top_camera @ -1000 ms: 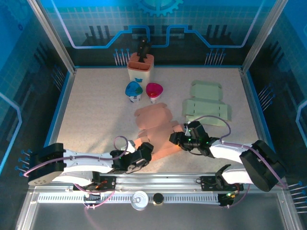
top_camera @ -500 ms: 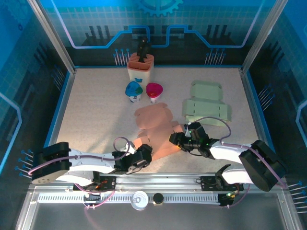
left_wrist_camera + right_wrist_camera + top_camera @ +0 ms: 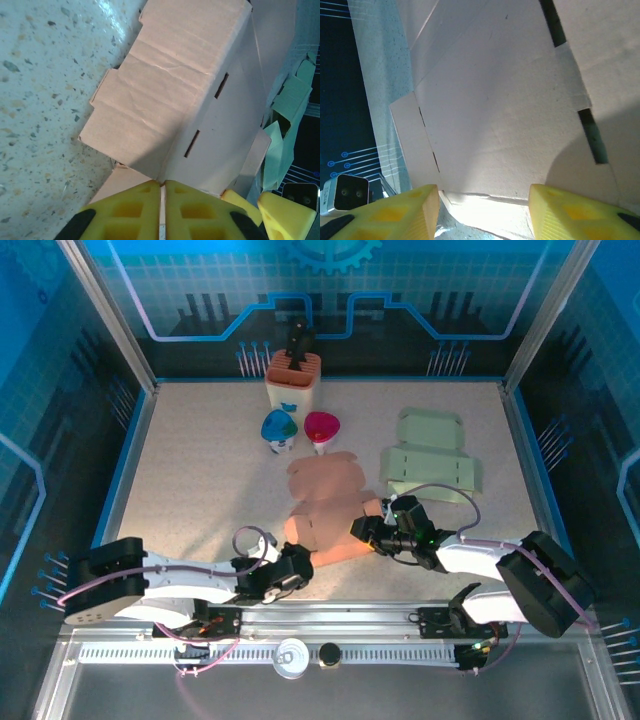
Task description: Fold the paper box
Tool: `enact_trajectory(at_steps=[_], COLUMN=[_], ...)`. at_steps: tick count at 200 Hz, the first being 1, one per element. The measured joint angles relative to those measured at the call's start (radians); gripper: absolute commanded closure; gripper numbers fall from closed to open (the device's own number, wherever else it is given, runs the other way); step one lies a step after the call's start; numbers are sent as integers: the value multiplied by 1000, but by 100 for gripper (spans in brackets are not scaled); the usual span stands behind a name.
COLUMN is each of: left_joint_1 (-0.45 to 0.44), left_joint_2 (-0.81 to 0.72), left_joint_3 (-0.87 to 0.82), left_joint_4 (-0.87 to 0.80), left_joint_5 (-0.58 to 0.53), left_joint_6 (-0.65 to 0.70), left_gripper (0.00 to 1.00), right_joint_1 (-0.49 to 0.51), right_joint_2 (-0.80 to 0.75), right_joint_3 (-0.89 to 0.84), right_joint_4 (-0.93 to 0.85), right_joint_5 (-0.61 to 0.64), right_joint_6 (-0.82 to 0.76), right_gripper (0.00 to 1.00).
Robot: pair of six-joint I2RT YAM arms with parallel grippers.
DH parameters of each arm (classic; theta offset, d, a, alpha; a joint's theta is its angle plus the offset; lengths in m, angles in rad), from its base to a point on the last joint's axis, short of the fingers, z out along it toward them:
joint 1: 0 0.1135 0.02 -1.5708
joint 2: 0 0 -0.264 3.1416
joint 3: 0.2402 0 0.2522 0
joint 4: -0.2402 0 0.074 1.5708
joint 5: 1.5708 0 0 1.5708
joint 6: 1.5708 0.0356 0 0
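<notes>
The pink paper box lies partly folded near the table's front middle. My left gripper is at its near left corner. In the left wrist view, my left gripper is shut, its yellow fingertips pinching the box at a fold corner, with one panel raised. My right gripper is at the box's right side. In the right wrist view, my right gripper stands open, with a pale flap edge of the box lying between its spread fingers.
A flat green paper box lies at the right, close behind the right arm. An orange holder stands at the back, with a blue cup and a pink cup in front of it.
My left gripper has shut on the box's near corner. The box's near panel has risen and the sheet has shifted slightly. The right arm has stayed almost still.
</notes>
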Motion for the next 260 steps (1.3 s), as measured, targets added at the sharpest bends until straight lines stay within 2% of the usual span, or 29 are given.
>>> enact_trajectory(at_steps=[11,53,69,101,163,188,218,260], left_joint_1=[0,0,0,0,0,0,0,0], left_joint_2=[-5,-14,-16,-39,-53,-60,-61,-66], left_joint_3=[-3,-13,-15,-15,-15,-15,-15,-15], left_joint_4=[0,14,15,18,72,94,118,127], left_joint_5=[-6,-19,-25,-29,-50,-57,-60,-60], left_joint_6=[0,0,0,0,0,0,0,0], left_gripper=[100,100,100,100,100,100,100,100], right_joint_1=[0,11,43,140,190,257,302,319], right_joint_2=[0,-23,-70,-208,-279,-247,-137,34], right_joint_3=[0,-23,-39,-51,-64,-65,-79,-122], right_joint_4=[0,13,3,-56,-94,-75,20,311], right_joint_5=[0,7,28,113,196,223,243,274], right_joint_6=[0,29,42,77,153,206,270,355], right_gripper=[49,42,37,35,19,19,20,29])
